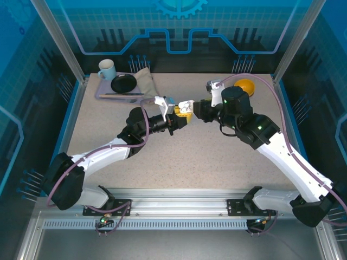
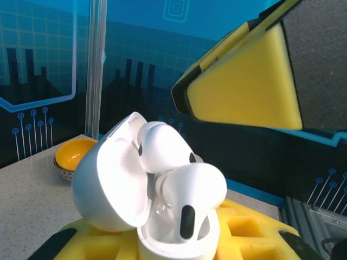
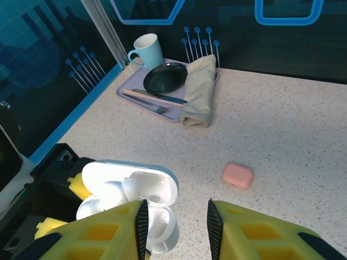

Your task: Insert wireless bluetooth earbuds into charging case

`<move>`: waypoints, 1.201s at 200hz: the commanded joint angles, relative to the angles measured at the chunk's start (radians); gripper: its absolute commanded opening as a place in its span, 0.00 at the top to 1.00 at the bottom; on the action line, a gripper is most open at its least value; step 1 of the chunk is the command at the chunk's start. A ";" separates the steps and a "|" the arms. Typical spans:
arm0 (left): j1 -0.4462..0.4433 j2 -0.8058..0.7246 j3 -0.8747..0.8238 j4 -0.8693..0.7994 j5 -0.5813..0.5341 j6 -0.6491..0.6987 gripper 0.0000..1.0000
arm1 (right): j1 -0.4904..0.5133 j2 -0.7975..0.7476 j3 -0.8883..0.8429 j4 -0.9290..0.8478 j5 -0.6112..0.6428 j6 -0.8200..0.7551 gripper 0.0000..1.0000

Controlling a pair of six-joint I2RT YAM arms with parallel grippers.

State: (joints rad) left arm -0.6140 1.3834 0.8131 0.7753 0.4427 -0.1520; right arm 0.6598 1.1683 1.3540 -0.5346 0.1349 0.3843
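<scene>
Left wrist: two glossy white earbuds (image 2: 192, 187) poking from open case (image 2: 105, 189)

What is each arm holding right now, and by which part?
The left fingers clamp the open white case by its base. The right fingers stand apart and hold nothing.

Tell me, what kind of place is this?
Most likely a robot lab test booth: a speckled beige table walled by blue printed panels on silver metal posts, with two white-and-black robot arms mounted at its near edge.
</scene>
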 commanded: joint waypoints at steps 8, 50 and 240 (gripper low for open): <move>0.002 0.005 0.022 0.043 0.020 0.012 1.00 | -0.015 -0.023 0.037 -0.009 -0.016 -0.010 0.56; 0.002 -0.002 0.022 0.036 0.028 0.020 1.00 | -0.016 0.008 0.072 -0.025 -0.113 0.004 0.41; 0.001 -0.002 0.038 0.019 0.045 0.028 1.00 | -0.084 0.015 0.027 -0.051 -0.154 0.007 0.40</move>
State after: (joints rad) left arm -0.6140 1.3830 0.8185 0.7650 0.4629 -0.1322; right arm 0.5945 1.2163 1.3922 -0.5697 -0.0082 0.3855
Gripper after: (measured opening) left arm 0.242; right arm 0.601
